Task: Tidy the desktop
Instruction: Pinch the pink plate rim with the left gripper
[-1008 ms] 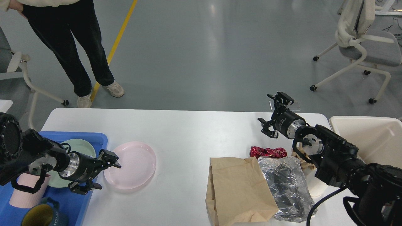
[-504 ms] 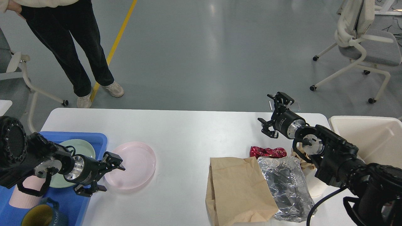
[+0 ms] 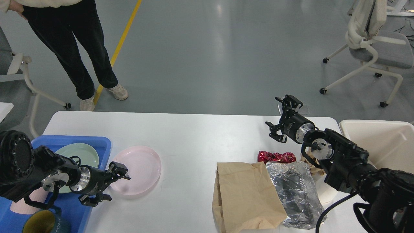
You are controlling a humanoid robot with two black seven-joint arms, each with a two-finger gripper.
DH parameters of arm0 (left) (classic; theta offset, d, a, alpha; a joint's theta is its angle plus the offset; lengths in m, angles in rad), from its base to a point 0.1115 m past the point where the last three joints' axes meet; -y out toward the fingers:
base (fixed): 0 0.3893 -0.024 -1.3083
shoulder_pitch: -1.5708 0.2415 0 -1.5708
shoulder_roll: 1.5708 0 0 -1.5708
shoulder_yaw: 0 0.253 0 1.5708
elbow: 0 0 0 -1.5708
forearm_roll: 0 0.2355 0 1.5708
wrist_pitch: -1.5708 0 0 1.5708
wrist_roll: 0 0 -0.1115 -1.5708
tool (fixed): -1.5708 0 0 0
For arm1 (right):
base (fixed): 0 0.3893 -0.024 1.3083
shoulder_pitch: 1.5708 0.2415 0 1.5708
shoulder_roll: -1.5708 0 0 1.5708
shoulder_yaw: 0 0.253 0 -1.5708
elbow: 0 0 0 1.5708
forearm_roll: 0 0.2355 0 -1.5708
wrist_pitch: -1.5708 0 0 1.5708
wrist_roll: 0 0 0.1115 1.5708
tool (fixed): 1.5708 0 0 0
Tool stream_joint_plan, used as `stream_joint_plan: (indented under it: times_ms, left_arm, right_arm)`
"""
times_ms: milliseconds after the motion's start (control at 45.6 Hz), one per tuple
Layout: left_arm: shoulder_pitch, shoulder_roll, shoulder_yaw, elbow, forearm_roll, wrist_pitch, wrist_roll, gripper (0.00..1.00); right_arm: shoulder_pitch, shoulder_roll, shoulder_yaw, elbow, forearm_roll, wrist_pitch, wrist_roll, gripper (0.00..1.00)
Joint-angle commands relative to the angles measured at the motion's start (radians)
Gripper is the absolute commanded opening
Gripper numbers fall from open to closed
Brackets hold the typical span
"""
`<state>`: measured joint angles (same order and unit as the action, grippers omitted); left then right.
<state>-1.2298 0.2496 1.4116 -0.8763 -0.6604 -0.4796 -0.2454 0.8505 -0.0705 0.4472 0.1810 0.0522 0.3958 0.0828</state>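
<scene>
You can read little here. Dark blue mug in blue tray, bottom left: pale letters on side, roughly "HOM", rest cut off by handle and angle. Red crumpled wrapper: print too creased to read. No other text legible.

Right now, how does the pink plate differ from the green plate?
The pink plate lies on the white desktop; the green plate sits inside the blue tray. The pink plate shows almost whole, the green plate is partly hidden by my left arm. Both are round, shallow and empty.
</scene>
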Motion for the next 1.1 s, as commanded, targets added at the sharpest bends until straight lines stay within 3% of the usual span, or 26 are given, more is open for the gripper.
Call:
stream_joint_plan:
  times_ms: [0, 767, 1074]
  left_arm:
    - [0.001, -0.001, -0.013, 0.002, 0.008, 0.001, 0.000, 0.83]
    - [-0.002, -0.001, -0.014, 0.002, 0.041, -0.019, 0.000, 0.31]
    - [-0.008, -0.001, -0.014, 0.002, 0.051, -0.059, 0.000, 0.17]
  right_arm:
    - [0.001, 0.000, -0.001, 0.000, 0.000, 0.000, 0.000, 1.00]
    - [-0.001, 0.000, -0.001, 0.000, 0.000, 0.000, 0.000, 1.00]
    - [-0.001, 0.000, -0.001, 0.000, 0.000, 0.000, 0.000, 1.00]
